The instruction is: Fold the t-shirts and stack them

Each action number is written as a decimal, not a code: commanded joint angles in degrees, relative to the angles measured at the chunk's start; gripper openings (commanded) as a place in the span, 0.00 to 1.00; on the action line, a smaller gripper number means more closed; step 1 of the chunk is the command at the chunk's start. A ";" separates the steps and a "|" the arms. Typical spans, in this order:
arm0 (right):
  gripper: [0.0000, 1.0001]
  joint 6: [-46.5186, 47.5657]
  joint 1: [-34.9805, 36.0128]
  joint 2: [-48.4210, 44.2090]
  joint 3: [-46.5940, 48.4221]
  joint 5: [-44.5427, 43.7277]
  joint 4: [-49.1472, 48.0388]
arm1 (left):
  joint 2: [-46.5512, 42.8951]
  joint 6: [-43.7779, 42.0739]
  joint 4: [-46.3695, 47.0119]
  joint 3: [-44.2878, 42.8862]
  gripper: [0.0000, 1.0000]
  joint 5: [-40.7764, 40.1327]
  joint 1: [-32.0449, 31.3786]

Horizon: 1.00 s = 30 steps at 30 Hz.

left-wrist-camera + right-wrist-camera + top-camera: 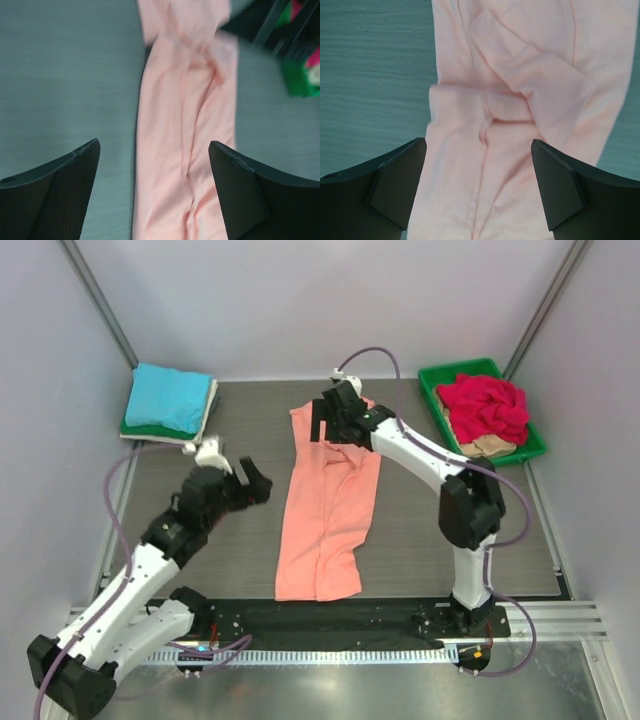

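A salmon-orange t-shirt (325, 510) lies folded into a long narrow strip down the middle of the table; it also shows in the left wrist view (185, 150) and the right wrist view (520, 125). My right gripper (335, 415) hovers over its far end, open and empty, jaws wide over the cloth (479, 150). My left gripper (250, 480) is open and empty just left of the strip, above the table (154, 150). A folded stack with a turquoise t-shirt (170, 398) on top, over green and white ones, sits at the far left. A crumpled red t-shirt (485, 405) lies over a beige one (490, 445).
A green plastic tray (440, 405) at the far right holds the red and beige shirts. White enclosure walls stand on the far, left and right sides. Both arm bases sit on a black rail (340, 620) at the near edge.
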State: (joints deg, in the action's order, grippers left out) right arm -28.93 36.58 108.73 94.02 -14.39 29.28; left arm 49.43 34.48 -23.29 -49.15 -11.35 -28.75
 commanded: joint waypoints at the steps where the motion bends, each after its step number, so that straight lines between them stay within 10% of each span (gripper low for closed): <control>1: 0.92 4.31 -1.94 8.14 10.64 1.73 1.83 | -1.61 11.20 8.24 15.72 0.89 5.46 -2.27; 24: 0.91 7.14 -10.12 48.76 45.72 6.13 2.45 | 20.52 12.19 25.93 21.82 0.90 9.07 -8.95; 30: 0.92 -0.49 -15.04 54.13 50.83 20.43 -5.53 | 23.87 11.49 25.66 19.79 0.90 9.77 -8.86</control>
State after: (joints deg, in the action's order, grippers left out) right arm -23.51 25.19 156.70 144.92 -4.64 25.39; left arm 72.84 46.37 0.71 -27.97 -2.00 -37.50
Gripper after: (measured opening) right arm 0.917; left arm 0.897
